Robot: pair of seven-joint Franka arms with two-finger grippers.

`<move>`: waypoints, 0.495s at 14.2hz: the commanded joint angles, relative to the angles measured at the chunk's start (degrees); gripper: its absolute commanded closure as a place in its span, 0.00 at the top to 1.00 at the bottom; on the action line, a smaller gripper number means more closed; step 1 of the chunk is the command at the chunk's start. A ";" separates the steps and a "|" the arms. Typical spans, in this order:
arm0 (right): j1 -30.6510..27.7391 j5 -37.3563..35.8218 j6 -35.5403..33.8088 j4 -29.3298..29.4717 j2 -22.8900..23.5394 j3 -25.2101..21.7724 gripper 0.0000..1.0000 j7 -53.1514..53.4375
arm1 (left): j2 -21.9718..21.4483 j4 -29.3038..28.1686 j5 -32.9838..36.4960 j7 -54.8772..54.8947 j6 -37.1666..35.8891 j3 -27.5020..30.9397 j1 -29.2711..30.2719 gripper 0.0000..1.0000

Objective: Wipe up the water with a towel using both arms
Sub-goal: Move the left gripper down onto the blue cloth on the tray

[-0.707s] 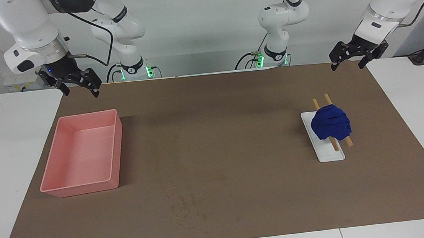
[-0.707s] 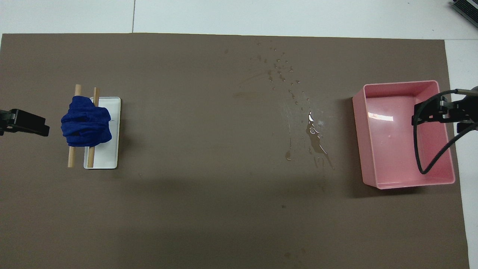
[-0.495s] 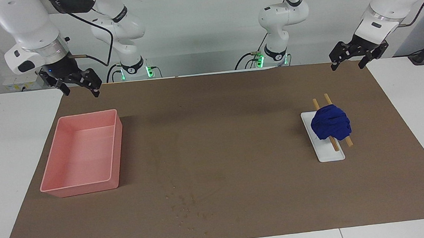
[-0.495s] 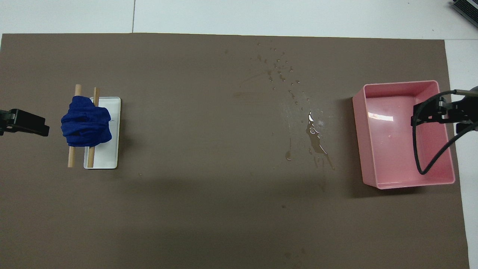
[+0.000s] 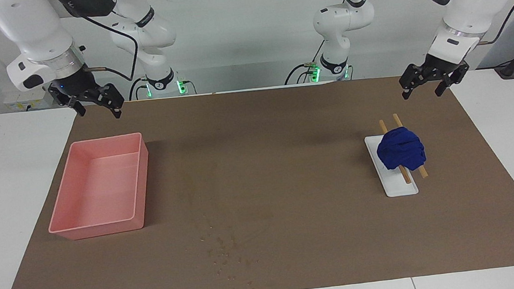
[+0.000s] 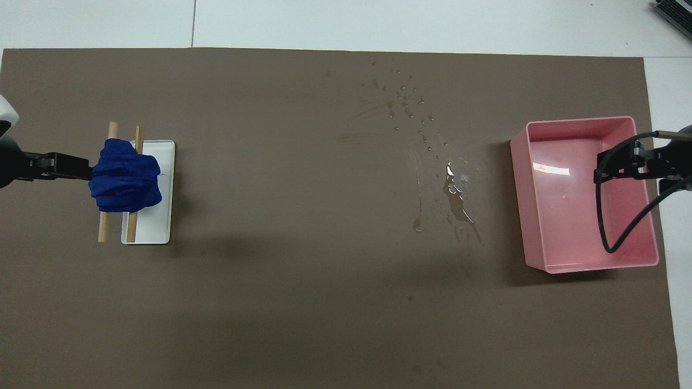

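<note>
The royal-blue towel lies bunched on two wooden rods of a white stand, toward the left arm's end of the table; it also shows in the overhead view. The water is a scatter of small droplets on the brown mat, farther from the robots than the towel; in the overhead view the water runs into a small puddle. My left gripper is open and empty, up in the air and apart from the towel; from above, the left gripper reaches the towel's edge. My right gripper is open and empty, in the air over the pink bin's end.
A pink rectangular bin stands empty at the right arm's end of the table; in the overhead view the bin lies partly under the right gripper and its black cable. The brown mat covers most of the table.
My left gripper has moved toward the towel, so from above its tip now meets the towel's edge. The right gripper has barely shifted. The towel and water are unchanged.
</note>
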 commanded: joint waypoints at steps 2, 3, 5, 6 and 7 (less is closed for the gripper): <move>-0.31 -0.09 -0.04 -1.29 -1.25 0.34 1.00 0.40 | 0.85 -10.37 -0.02 -3.16 14.54 0.06 1.68 1.00; -0.31 -0.09 -0.04 -1.29 -1.25 0.34 1.00 0.40 | 2.00 -12.74 -0.02 -5.35 19.45 0.06 1.68 1.00; -0.31 -0.09 -0.12 -1.29 -1.25 0.25 1.00 0.31 | 2.88 -16.96 -0.02 -6.08 26.42 0.06 2.29 1.00; -0.31 -0.09 -0.12 -1.29 -1.25 0.34 1.00 0.31 | 2.89 -17.07 -0.02 -6.16 26.53 -0.02 2.47 1.00; -0.31 -0.09 -0.12 -1.29 -1.25 0.34 1.00 0.31 | 2.97 -17.15 -0.02 -6.60 26.62 -0.02 2.12 1.00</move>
